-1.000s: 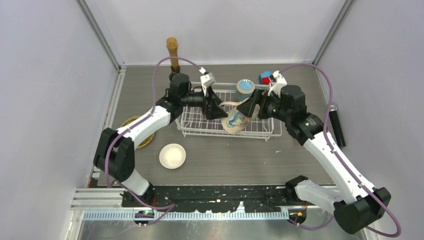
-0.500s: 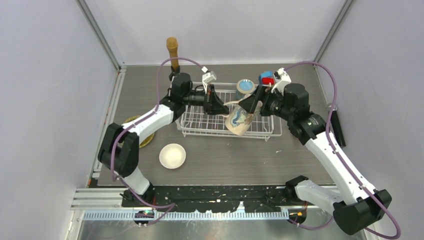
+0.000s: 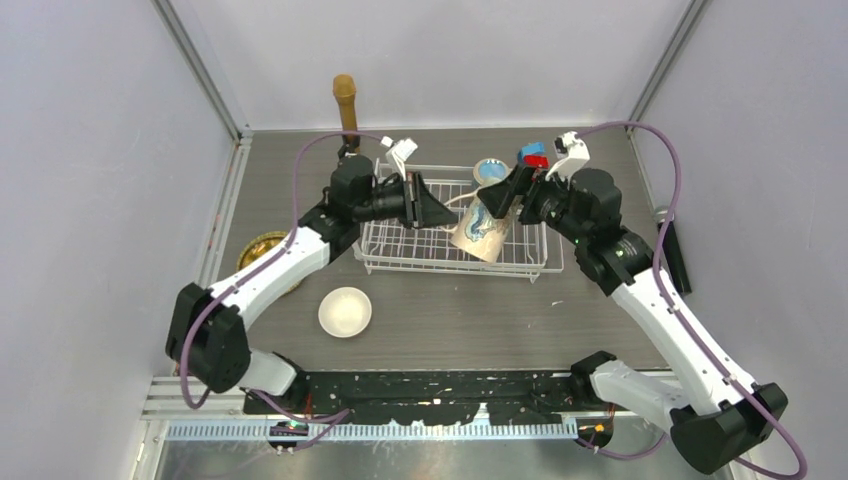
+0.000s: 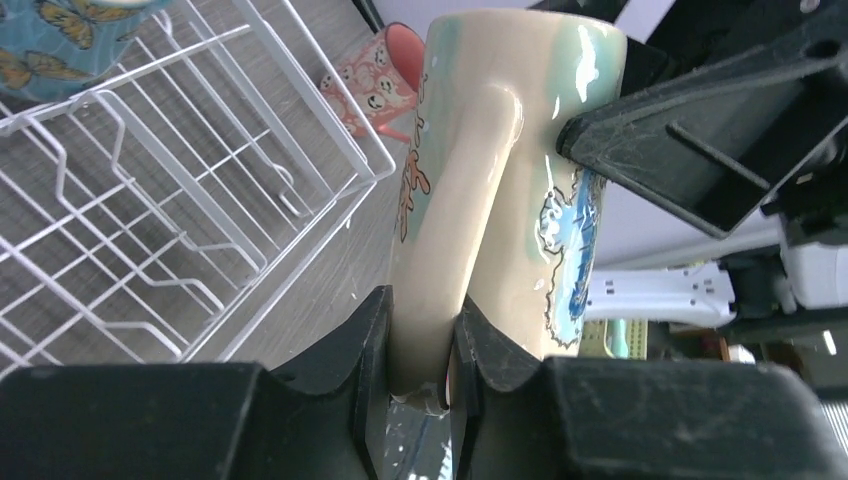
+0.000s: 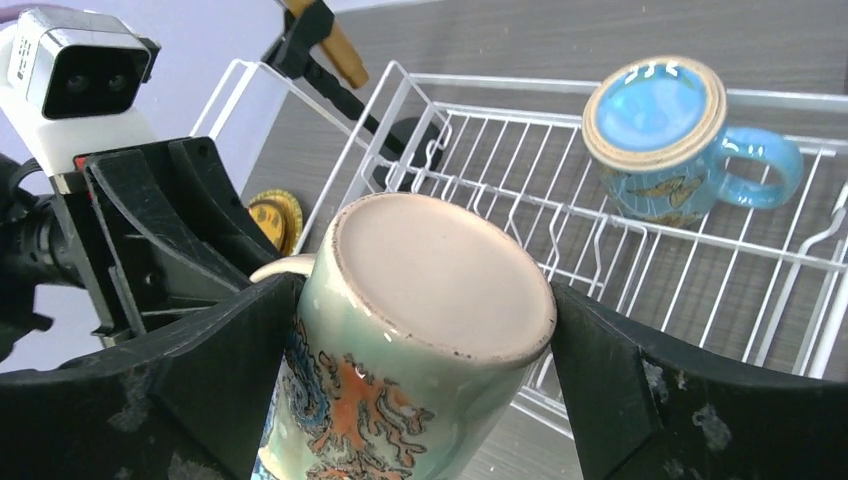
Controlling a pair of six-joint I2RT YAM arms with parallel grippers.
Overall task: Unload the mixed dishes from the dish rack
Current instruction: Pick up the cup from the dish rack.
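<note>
The cream patterned mug [image 3: 480,228] hangs tilted over the front of the white dish rack [image 3: 400,250], its base [image 5: 440,270] turned upward. My left gripper [image 4: 420,340] is shut on the mug's handle [image 4: 450,230]. My right gripper [image 5: 425,305] is open, its fingers [image 5: 600,370] close on either side of the mug's body. A blue mug [image 5: 655,130] stands in the rack's far end. In the left wrist view a pink mug [image 4: 375,75] lies on the table beyond the rack. A white bowl [image 3: 345,311] and a tan plate [image 3: 262,248] sit left of the rack.
A brown stick [image 3: 345,100] stands upright at the back behind the rack. A small blue-and-red block [image 3: 531,156] sits by the right wrist. A black bar [image 3: 672,250] lies along the table's right edge. Both arms meet over the rack.
The left gripper has shut on the mug's handle. The mug has risen out of the rack and hangs tilted, base up. The right gripper's jaws have widened around its body.
</note>
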